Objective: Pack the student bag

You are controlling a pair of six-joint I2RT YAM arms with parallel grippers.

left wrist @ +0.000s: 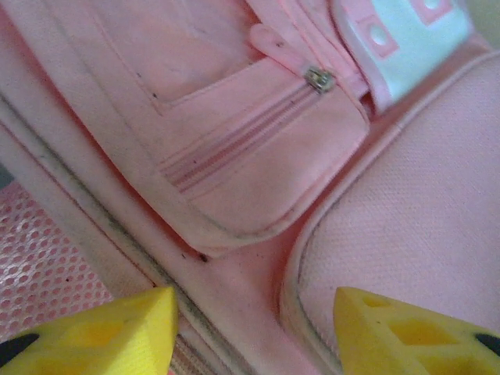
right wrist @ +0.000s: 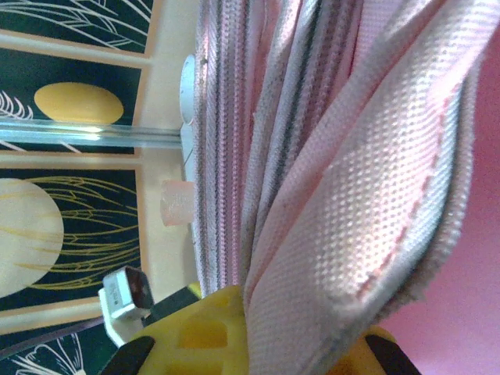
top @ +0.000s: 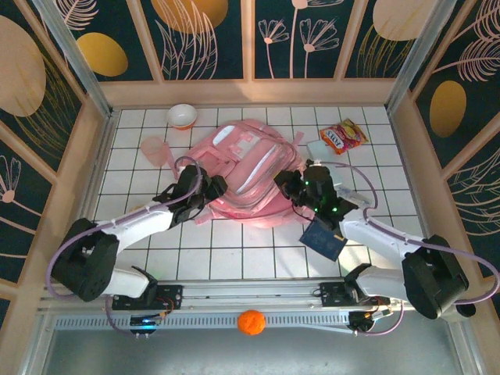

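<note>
Pink student bag (top: 242, 176) flat at centre of counter (top: 234, 250). Edge fabric pinched in clenched right tool (right wrist: 297, 344); left tool (left wrist: 254, 328) released, straddling seam below zip pocket (left wrist: 266, 148). Best: right keeps fold lifted, taut; left closes squarely on seam

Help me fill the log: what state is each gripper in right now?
Left gripper: open, over the bag, holding nothing.
Right gripper: closed on bag fabric.
</note>
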